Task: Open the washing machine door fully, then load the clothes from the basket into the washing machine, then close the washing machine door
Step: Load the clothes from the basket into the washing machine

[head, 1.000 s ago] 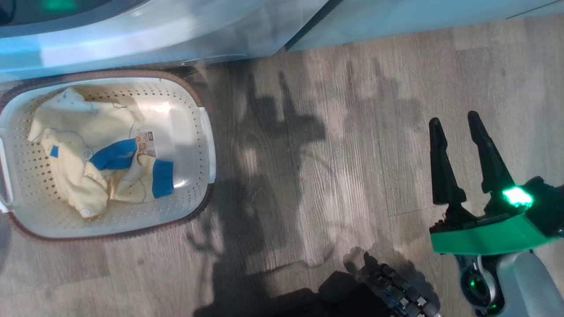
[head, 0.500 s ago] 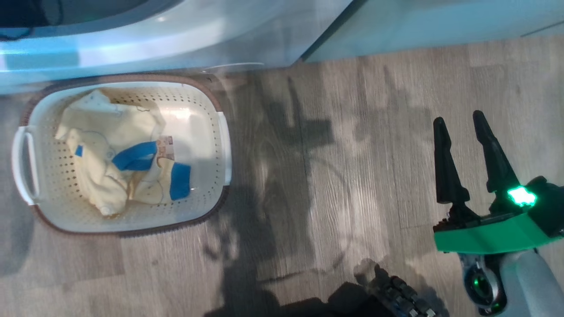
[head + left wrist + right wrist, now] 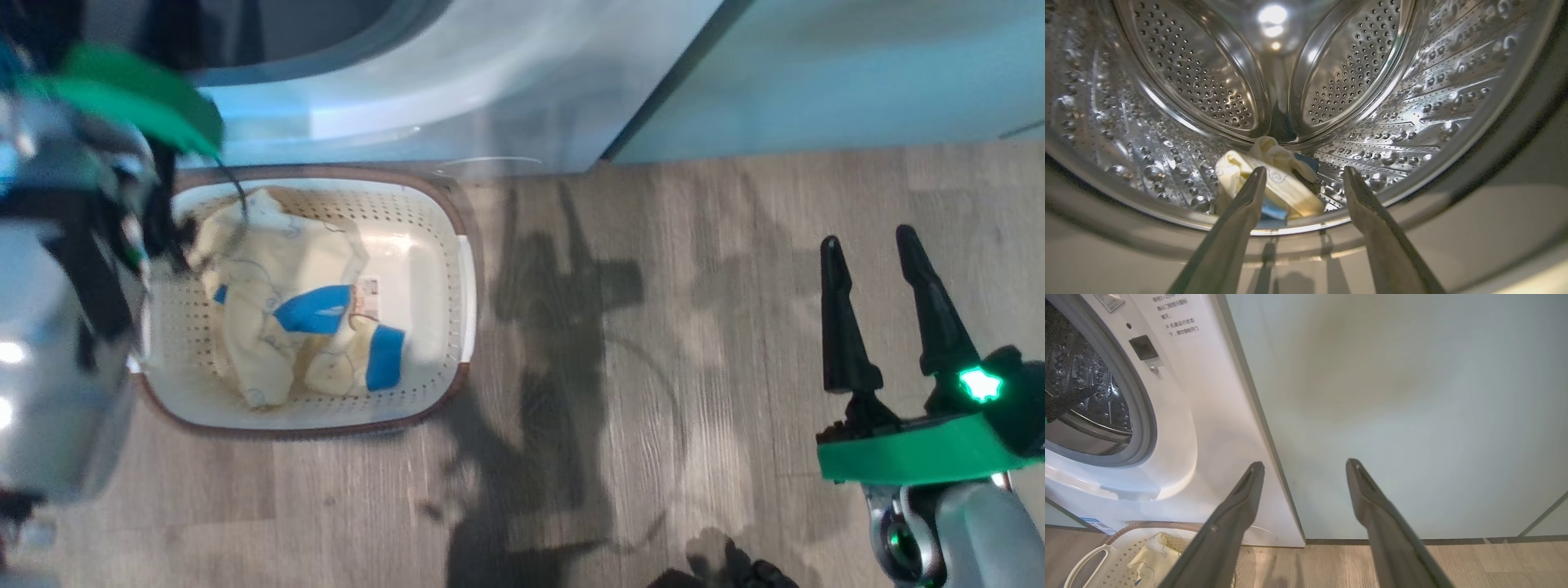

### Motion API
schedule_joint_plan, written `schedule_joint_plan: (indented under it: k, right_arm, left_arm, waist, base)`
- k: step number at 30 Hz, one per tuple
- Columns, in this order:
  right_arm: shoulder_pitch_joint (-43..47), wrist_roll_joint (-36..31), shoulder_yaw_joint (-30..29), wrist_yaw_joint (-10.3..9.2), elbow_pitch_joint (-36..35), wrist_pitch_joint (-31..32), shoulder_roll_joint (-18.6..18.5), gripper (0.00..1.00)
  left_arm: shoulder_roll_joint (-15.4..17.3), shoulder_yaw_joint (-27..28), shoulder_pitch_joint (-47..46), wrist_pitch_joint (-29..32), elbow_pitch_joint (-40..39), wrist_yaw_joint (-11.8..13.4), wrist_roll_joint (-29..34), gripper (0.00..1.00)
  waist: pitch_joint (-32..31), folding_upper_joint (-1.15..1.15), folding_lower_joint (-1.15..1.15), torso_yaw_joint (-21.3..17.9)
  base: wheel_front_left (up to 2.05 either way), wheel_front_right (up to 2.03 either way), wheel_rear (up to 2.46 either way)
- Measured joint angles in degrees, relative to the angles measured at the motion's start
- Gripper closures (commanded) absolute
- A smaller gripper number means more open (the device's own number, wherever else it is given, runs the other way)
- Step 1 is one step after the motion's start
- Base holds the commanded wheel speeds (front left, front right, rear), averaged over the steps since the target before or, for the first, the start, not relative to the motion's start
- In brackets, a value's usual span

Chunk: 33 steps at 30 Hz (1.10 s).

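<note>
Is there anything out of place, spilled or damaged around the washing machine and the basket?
Nothing is spilled or damaged. One garment lies low in the drum, close to its front lip, which may be worth watching before closing. The other clothes sit inside the basket.

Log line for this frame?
left claw: open, at drum mouth | garment: in drum | right claw: open, empty | basket: holds clothes

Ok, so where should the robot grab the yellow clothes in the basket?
Probably the bunched middle of the clothes, just beside the blue patch, coming straight down from above. The basket walls ring the pile on every side, so a sideways reach would likely be blocked. The crumpled folds there stand up enough to give something to pinch.
</note>
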Motion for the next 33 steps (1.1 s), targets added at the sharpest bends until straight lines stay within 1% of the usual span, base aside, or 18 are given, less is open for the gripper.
schedule_joint_plan:
  k: [1,2,6,11,14,15,21,31,33]
  right_arm:
    - [0.33,-0.36,-0.09,0.00,0.00,0.00,0.00,0.00]
    - [0.46,-0.79,-0.23,0.00,0.07,0.00,0.00,0.00]
    - [0.48,-1.43,-0.46,0.00,0.22,0.00,0.00,0.00]
    - [1.80,-2.49,-0.81,0.00,0.63,0.00,0.00,0.00]
    - [3.22,-3.00,-1.09,0.00,1.11,0.00,0.00,0.00]
    - [3.22,-3.00,-1.09,0.00,1.11,0.00,0.00,0.00]
    - [4.31,-4.26,-1.83,0.00,1.80,0.00,0.00,0.00]
    - [9.03,-4.75,-1.93,0.00,2.85,0.00,0.00,0.00]
    - [9.75,-4.75,-1.92,0.00,2.90,0.00,0.00,0.00]
  left_arm:
    - [-0.01,0.21,2.38,-0.14,-2.56,0.91,0.00,0.00]
    - [-0.19,0.92,7.21,-0.34,-7.77,2.58,0.01,0.00]
    - [-0.16,1.76,16.17,-0.42,-16.63,5.97,0.16,0.00]
    - [-0.38,1.78,25.65,-0.46,-24.73,9.46,1.29,0.00]
    - [-1.03,1.83,30.39,-0.46,-27.74,10.80,1.42,0.00]
    - [-1.03,1.83,30.39,-0.46,-27.74,10.80,1.42,0.00]
    - [-1.68,1.86,37.80,-0.46,-30.94,11.57,1.41,0.00]
    - [-3.42,1.82,45.74,-0.46,-32.18,11.38,2.05,0.00]
    - [-3.86,1.87,47.06,-0.46,-32.16,10.95,2.22,0.00]
  waist:
    - [-0.40,0.00,0.00,0.34]
    - [-1.19,0.00,0.00,1.00]
    - [-2.93,0.00,0.00,2.09]
    - [-5.34,0.00,0.00,3.35]
    - [-7.02,0.00,0.00,4.15]
    - [-7.02,0.00,0.00,4.15]
    - [-11.01,0.00,0.00,5.68]
    - [-18.32,0.00,0.00,7.83]
    - [-19.68,0.00,0.00,8.06]
  base:
    - [0.00,0.00,0.00]
    - [0.00,0.00,0.00]
    - [0.00,0.00,0.00]
    - [0.00,0.00,0.00]
    - [0.00,0.00,0.00]
    - [0.00,0.00,0.00]
    - [0.00,0.00,0.00]
    - [0.00,0.00,0.00]
    - [0.00,0.00,0.00]
